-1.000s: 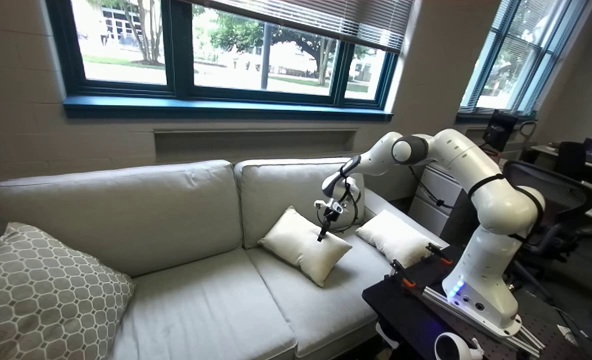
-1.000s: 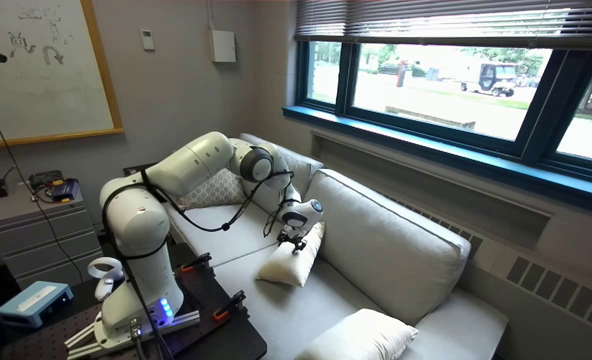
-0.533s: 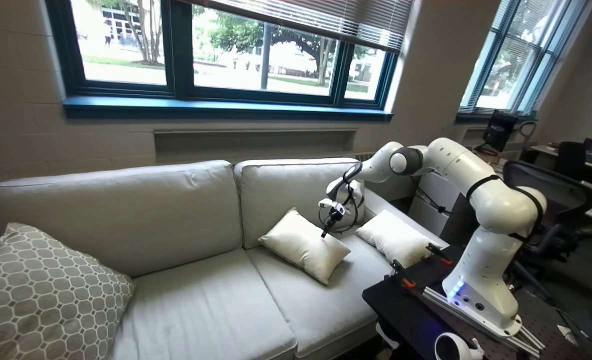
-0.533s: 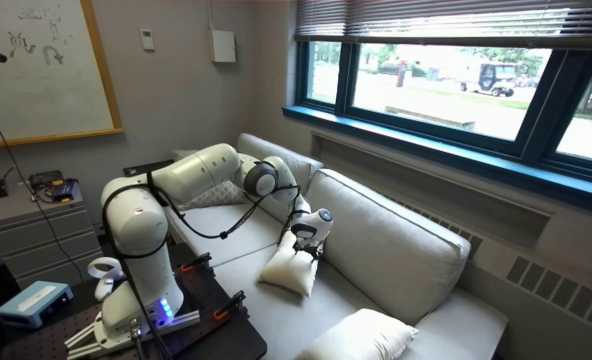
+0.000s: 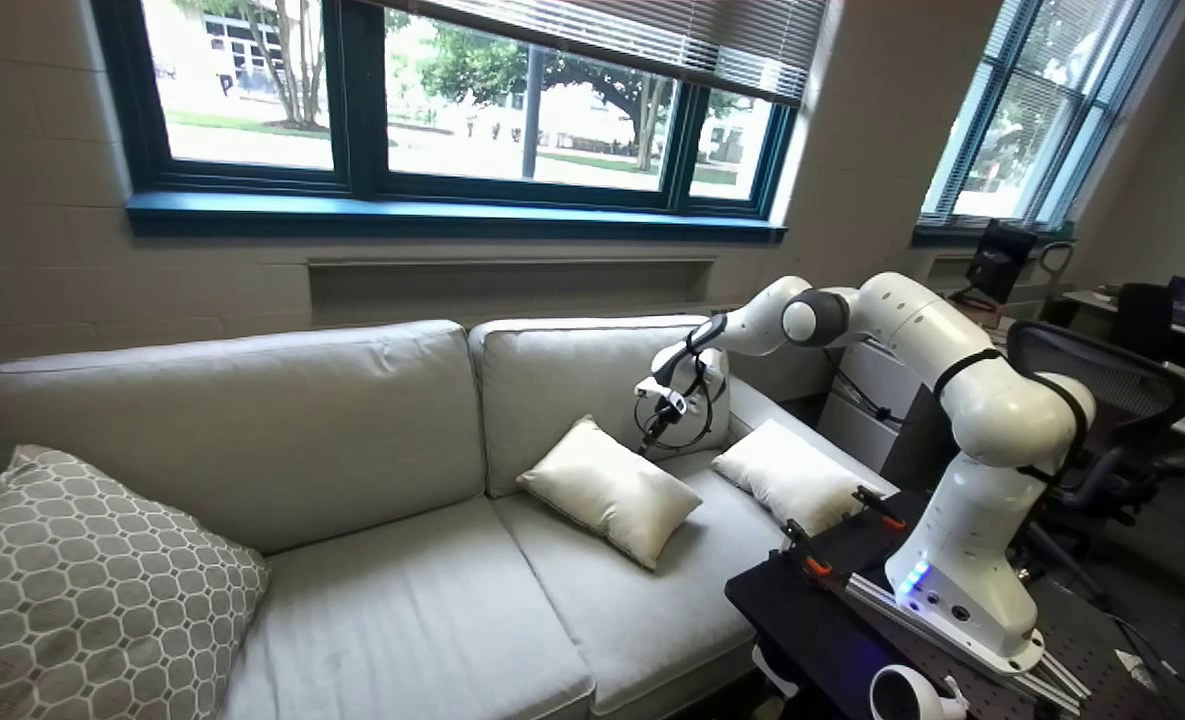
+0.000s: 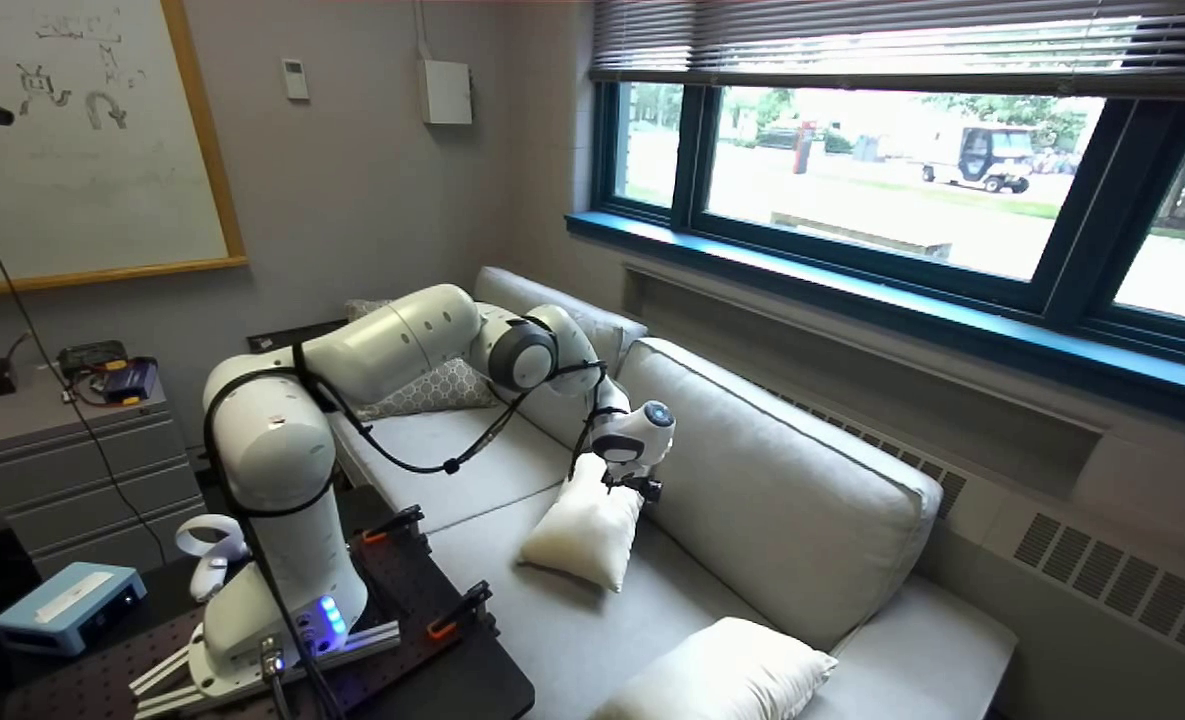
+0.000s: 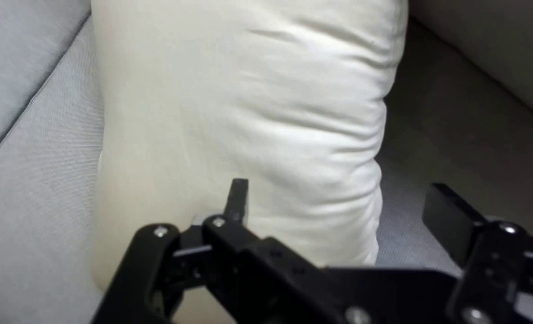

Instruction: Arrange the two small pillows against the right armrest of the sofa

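One small pillow, plain cream-white, lies tilted on the right seat of the sofa, apart from the armrest. The second small pillow rests alongside the right armrest, seemingly touching it; its near end is cut off in an exterior view. My gripper hovers by the first pillow's back edge, near the back cushion. In the wrist view the gripper is open and holds nothing: one finger is over the pillow's creased fabric, the opposite one beyond its edge above the shaded seat.
A larger grey-beige patterned cushion leans at the sofa's far left end. The arm's black table, with clamps on its edge, stands close to the sofa front. Big back cushions rise behind the gripper.
My gripper has shifted over the middle pillow toward the sofa back and slightly toward the right armrest. That pillow has settled and turned a little; the other pillow has stayed put.
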Tool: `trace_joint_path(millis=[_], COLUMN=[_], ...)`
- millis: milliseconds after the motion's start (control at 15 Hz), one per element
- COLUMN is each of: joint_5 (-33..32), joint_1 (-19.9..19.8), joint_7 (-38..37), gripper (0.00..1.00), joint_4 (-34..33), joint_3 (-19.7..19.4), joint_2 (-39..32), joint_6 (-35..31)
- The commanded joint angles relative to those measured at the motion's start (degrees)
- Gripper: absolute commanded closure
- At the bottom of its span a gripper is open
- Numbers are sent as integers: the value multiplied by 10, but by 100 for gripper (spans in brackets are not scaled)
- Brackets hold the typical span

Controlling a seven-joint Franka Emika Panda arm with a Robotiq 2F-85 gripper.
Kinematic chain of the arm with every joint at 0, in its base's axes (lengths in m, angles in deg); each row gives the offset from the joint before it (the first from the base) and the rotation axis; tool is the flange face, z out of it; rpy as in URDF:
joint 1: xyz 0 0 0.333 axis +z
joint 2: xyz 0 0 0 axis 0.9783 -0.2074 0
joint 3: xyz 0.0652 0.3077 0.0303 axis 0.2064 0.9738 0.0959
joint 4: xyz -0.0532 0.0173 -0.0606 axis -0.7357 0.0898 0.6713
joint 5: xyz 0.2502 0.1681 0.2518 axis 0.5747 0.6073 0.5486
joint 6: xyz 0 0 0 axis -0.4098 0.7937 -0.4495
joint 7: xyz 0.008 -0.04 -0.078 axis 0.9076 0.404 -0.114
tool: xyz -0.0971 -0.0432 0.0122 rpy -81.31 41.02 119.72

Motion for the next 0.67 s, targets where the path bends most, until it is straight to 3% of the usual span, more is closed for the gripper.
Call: trace_joint_path(millis=[0, 67, 133, 600], joint_5=[-28, -36, -31, -54], joint_1=[-31, -37, -22, -45], joint_7=[9, 12, -3, -2], gripper=[0, 0, 0, 0], joint_4=[-93, -113, -48, -130], joint_3=[15, 16, 9, 16], joint_2=[-52, -64, -26, -83], joint_6=[51, 68, 36, 87])
